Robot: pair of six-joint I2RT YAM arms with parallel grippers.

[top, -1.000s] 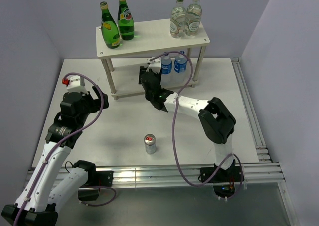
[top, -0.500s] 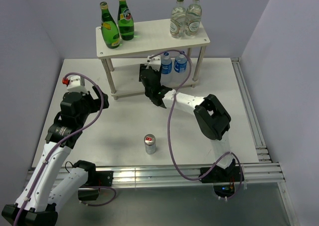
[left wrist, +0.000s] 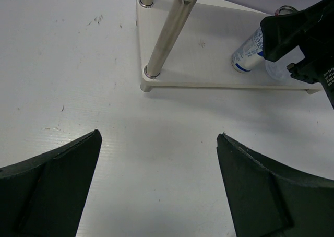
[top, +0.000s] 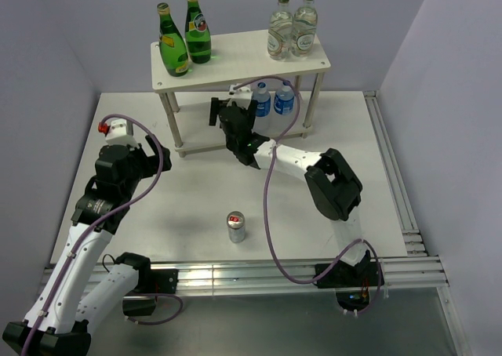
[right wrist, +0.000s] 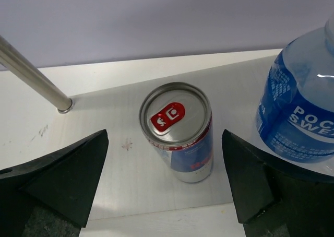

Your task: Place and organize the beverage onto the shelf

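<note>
My right gripper (right wrist: 165,143) is open at the shelf's lower board (right wrist: 104,185). A silver-blue can (right wrist: 177,130) stands upright there between the fingers, touching neither. A blue-labelled water bottle (right wrist: 300,117) stands just right of it. In the top view the right gripper (top: 229,107) reaches under the white shelf (top: 243,58), beside two water bottles (top: 272,100). Two green bottles (top: 184,38) stand on the top board at the left. A second can (top: 236,227) stands on the table near the front. My left gripper (left wrist: 159,138) is open over bare table.
Two clear glass bottles with green caps (top: 292,28) stand on the top board's right end. A shelf leg (left wrist: 167,33) rises ahead of the left gripper. Purple walls close in the table on three sides. Metal rails (top: 408,215) run along the right and near edges.
The right gripper has opened and let go of the can, which now stands free on the lower board. The left arm has not moved.
</note>
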